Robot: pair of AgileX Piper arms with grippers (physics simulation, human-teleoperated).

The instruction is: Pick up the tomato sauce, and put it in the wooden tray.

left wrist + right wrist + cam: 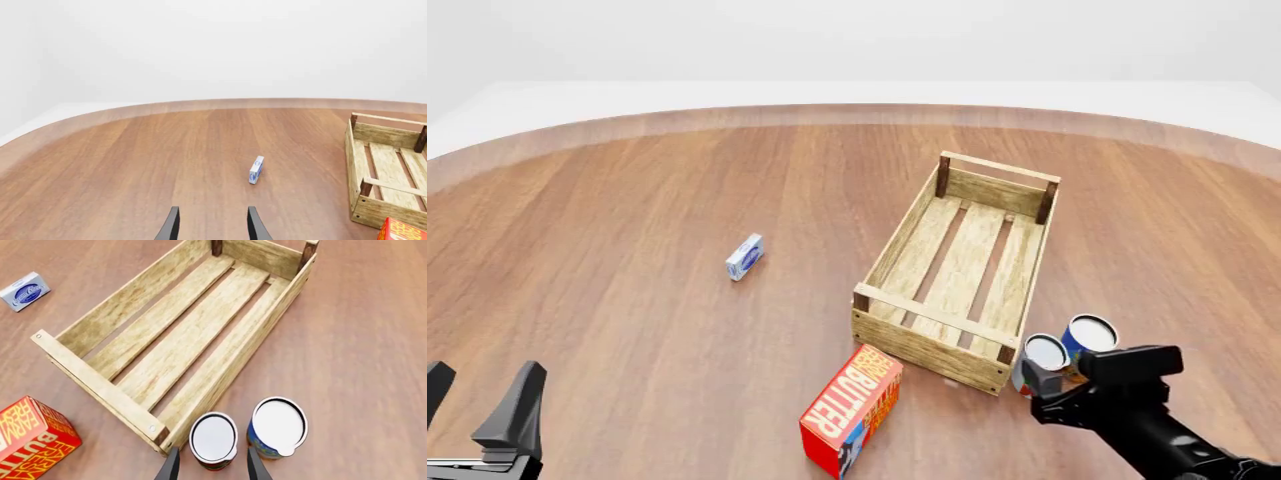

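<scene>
right claw (212, 467) open — straddling tomato sauce (213, 438) | left claw (212, 225) open — empty

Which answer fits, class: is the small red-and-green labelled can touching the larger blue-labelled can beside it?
Apart. The right wrist view shows a narrow strip of brown table between the small red-and-green labelled can and the larger blue-labelled can.
</scene>
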